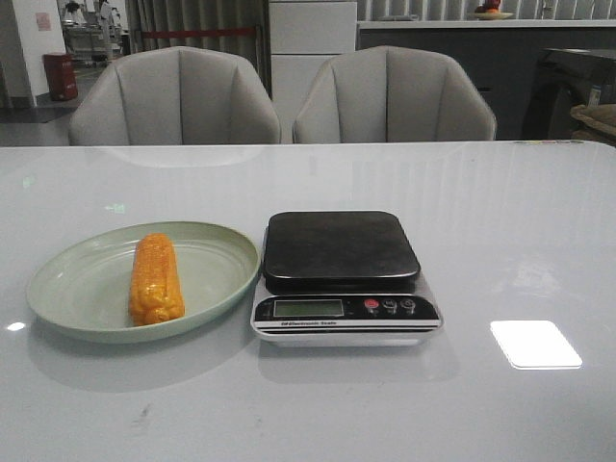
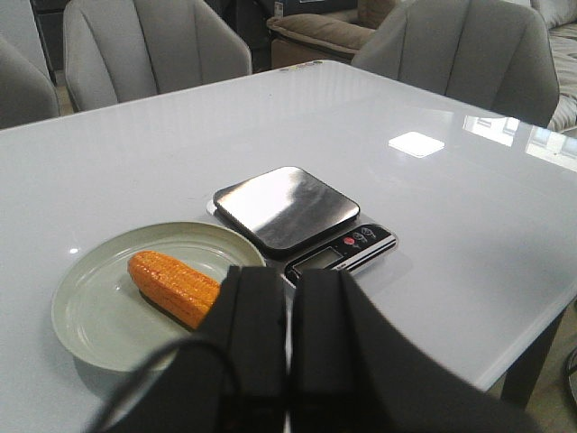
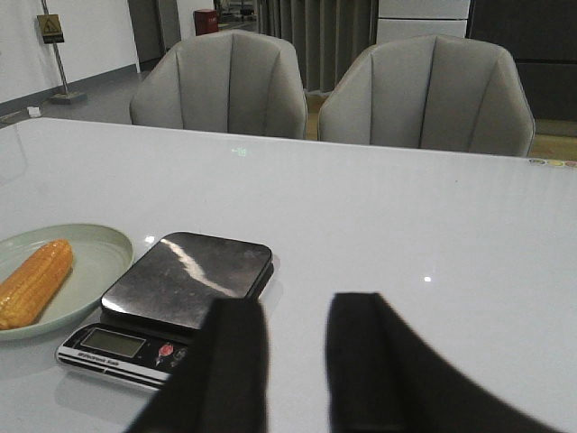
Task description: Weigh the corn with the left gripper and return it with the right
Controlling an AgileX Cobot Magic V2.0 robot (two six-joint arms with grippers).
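Observation:
The orange-yellow corn (image 1: 156, 278) lies lengthwise on a pale green plate (image 1: 217, 252) left of the scale (image 1: 342, 274), whose black platform is bare. Neither gripper shows in the front view. In the left wrist view my left gripper (image 2: 290, 280) is shut and empty, held above the table short of the corn (image 2: 173, 286) and the plate (image 2: 90, 320). In the right wrist view my right gripper (image 3: 296, 311) is open and empty, held above the table to the right of the scale (image 3: 171, 302); the corn (image 3: 34, 282) lies farther left.
Two grey chairs (image 1: 178, 96) (image 1: 393, 94) stand behind the white table's far edge (image 1: 308, 144). A bright light patch (image 1: 535, 344) lies on the tabletop right of the scale. The table's right corner and leg show in the left wrist view (image 2: 532, 361).

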